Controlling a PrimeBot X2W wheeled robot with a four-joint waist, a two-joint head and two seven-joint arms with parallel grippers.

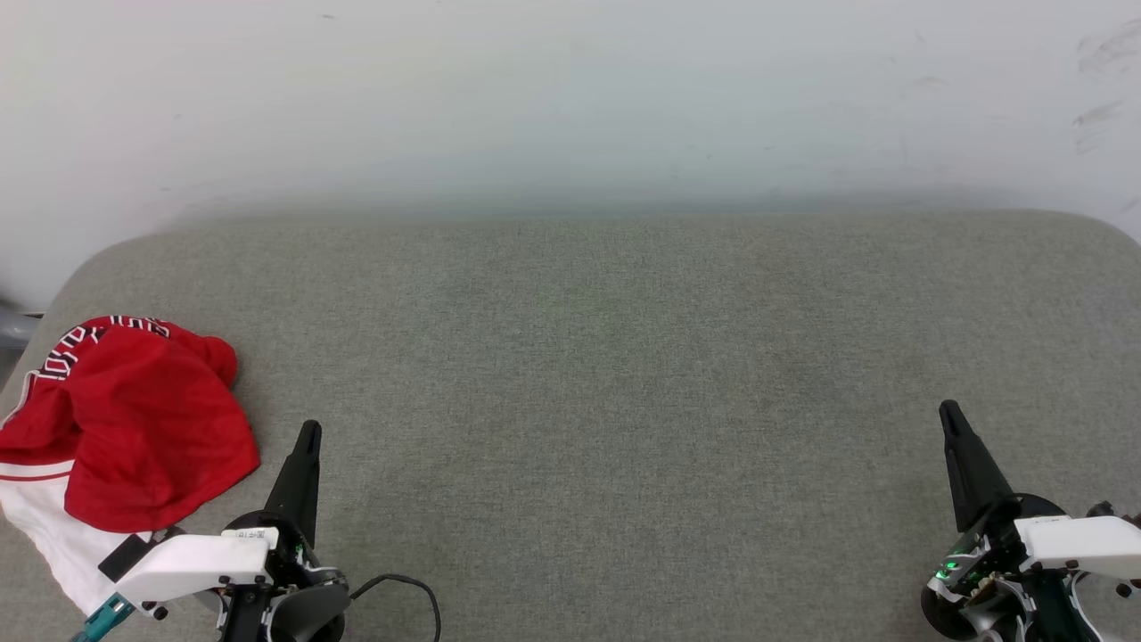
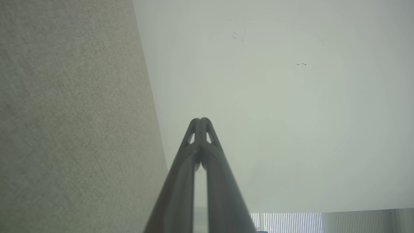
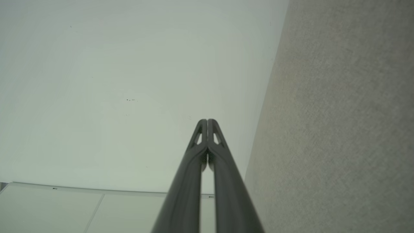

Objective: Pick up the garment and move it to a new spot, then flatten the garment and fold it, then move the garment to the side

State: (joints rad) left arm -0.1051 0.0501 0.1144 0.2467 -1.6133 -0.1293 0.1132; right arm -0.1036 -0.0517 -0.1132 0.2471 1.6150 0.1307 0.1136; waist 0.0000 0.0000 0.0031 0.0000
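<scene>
The garment [image 1: 134, 428] lies crumpled at the left edge of the grey padded surface [image 1: 606, 374]. It is red and shiny, with a white sleeve at its near side and black white-outlined letters along its far edge. My left gripper [image 1: 308, 433] stands just to its right, shut and empty, tips a short way clear of the cloth. In the left wrist view the left gripper [image 2: 201, 120] has its fingertips pressed together. My right gripper [image 1: 948, 410] stands far off at the lower right, shut and empty; its tips [image 3: 207, 121] also meet in the right wrist view.
A pale wall [image 1: 570, 98] rises behind the padded surface, whose far corners are rounded. A black cable [image 1: 410, 588] loops by my left wrist. A wide stretch of grey fabric lies between the two grippers.
</scene>
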